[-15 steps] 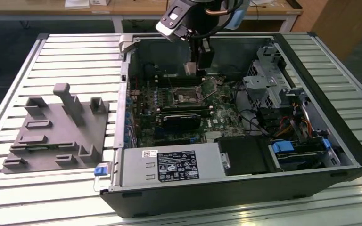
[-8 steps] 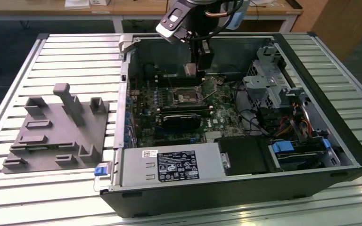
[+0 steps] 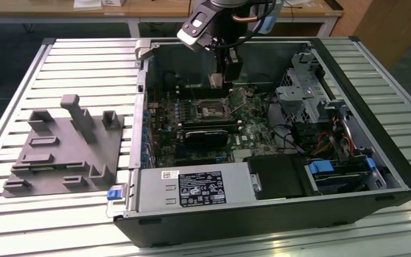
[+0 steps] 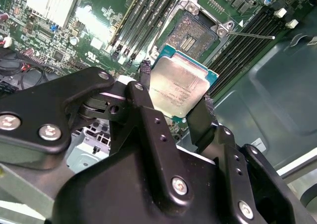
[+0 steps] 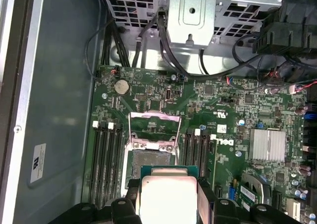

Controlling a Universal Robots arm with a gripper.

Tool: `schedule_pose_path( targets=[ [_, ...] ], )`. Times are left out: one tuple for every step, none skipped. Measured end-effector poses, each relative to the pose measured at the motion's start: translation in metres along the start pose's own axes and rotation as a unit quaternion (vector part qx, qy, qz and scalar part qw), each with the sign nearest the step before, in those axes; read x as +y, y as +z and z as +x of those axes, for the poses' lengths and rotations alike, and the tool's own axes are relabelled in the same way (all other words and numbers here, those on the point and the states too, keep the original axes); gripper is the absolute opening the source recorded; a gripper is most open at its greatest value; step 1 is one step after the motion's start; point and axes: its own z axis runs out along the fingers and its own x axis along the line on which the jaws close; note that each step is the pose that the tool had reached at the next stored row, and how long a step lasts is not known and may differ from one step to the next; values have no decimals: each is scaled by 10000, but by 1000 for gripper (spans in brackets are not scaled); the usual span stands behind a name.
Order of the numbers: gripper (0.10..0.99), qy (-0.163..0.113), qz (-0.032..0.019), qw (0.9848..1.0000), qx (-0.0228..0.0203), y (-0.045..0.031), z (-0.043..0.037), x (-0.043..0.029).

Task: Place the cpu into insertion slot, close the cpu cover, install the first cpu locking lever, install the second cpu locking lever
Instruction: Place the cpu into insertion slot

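Gripper: the gripper [image 3: 217,80] hangs inside the open computer case [image 3: 227,227], in the upper middle of the exterior view. In both wrist views its two black fingers [image 4: 146,83] pinch the cpu by two opposite edges.
Cpu: the cpu [image 4: 181,85] [image 5: 168,196] is held flat, silver top towards the cameras, with its green rim showing past the fingers. It is in the air, apart from the board and not seated.
Insertion slot: the insertion slot [image 4: 195,33] [image 5: 148,159] [image 3: 211,110] lies open and bare, just beyond the held chip in both wrist views.
Cpu cover: the cpu cover [image 5: 153,115] stands raised off the socket at its far edge, and the board shows through its window.
Lever: a thin metal lever [image 4: 252,35] sticks out sideways from one socket corner, unlatched.
Edges: rows of memory slots [image 5: 106,159] flank the socket closely on two sides. A finned heat sink [image 5: 267,144] sits further off.
Open room: nothing covers the socket. A bare grey case wall rises beside the board.
Case contents: the green motherboard [image 3: 252,128], a long black card [image 3: 205,136], a labelled power supply [image 3: 191,187] at the near wall and a metal drive cage [image 5: 198,11] with cables.
Outside: a grey moulded fixture [image 3: 62,144] lies on the slatted table [image 3: 70,59], at the exterior view's left.
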Motion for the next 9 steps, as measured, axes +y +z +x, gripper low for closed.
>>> schedule_pose_path(
  targets=[
    [541, 0, 0, 10000, 0, 4, 0, 0],
    [541, 0, 0, 10000, 0, 8, 0, -1],
    [541, 0, 0, 10000, -1, 11, 0, -1],
    [541, 0, 0, 10000, 0, 15, 0, -1],
    [541, 0, 0, 10000, 0, 19, 0, -1],
    [541, 0, 0, 10000, 0, 24, 0, -2],
    [541, 0, 0, 10000, 0, 30, 0, -2],
    [541, 0, 0, 10000, 0, 35, 0, -2],
    [541, 0, 0, 10000, 0, 41, 1, -3]
  ],
)
